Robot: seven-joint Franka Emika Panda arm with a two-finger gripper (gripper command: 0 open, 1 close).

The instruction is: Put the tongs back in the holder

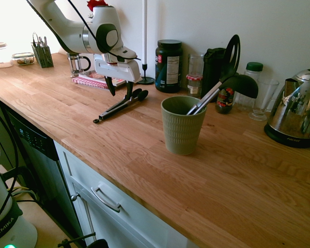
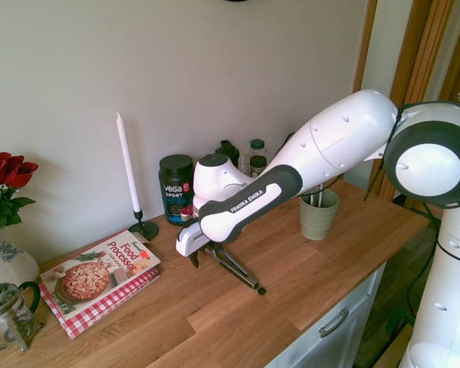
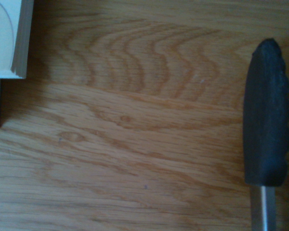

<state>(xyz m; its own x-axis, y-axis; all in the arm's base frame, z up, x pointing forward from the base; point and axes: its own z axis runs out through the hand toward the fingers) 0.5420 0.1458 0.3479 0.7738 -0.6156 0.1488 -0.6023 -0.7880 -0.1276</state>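
Tongs lying flat on the wooden counter, black rounded tips toward the wall, hinge end toward the counter edge, well apart from the holder. Holder standing upright further along the counter, already with a black ladle leaning inside. Gripper hanging just above the tip end of the tongs, pointed almost straight down, jaws spread wide and nothing between them. In the wrist view only one black ribbed tip seen on the wood, with a bit of bright metal arm below it. Cookbook lying near, beside the tips. Probably light and stiff, these tongs, but springy: two thin metal arms that will press together when squeezed. Metal part likely slippery; ribbed tips likely better for friction, though off balance, so the long body may swing down. Better perhaps to take hold across both arms near the middle, then turn upright over the cup. Ladle inside leaves less room; cup may tip if pushed.
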